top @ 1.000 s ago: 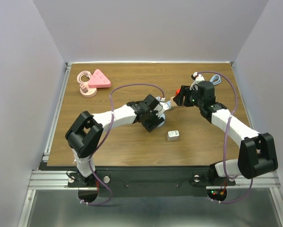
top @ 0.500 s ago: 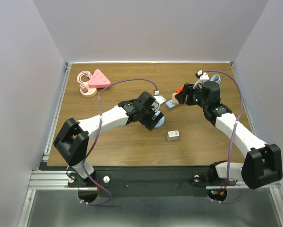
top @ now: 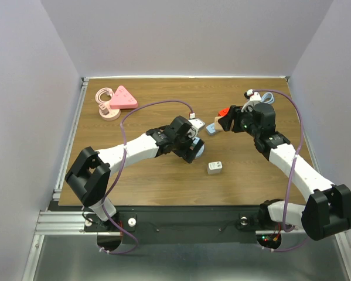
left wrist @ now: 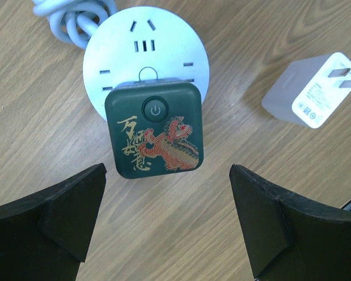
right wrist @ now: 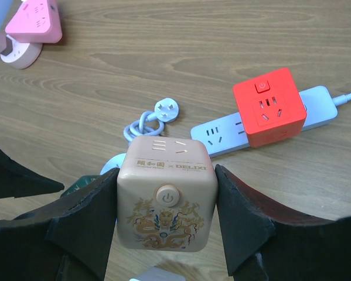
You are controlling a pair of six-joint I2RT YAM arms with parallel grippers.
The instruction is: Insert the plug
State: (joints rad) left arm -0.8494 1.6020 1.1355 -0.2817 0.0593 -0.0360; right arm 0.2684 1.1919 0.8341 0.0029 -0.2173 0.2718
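- Change: a second ago the left hand was lower down. Now it has risen and its fingers have spread fully. Released, nothing in it.
- What it let go of: a dark green cube adapter, sitting on the near half of a round white socket mid-tabletop. The open fingers stand either side of the cube, apart from it.
- My read: that plug is in. Seating depth can't be checked from straight above.
- Right hand is unchanged, clenched on a beige cube adapter and holding it off the surface, right of centre.
- Likely next: the beige cube needs a socket. Candidates are the free slots on the round socket, or the pale blue power strip on the far right, which already carries a red cube.
- Other items: a white charger lying loose just right of the green cube, and a pink triangular socket in the far left corner, well apart.
- Surface: wood-grain tabletop, flat, with a metal rail along the left and near edges.
- Room: plain pale walls close in on the left, far and right sides.
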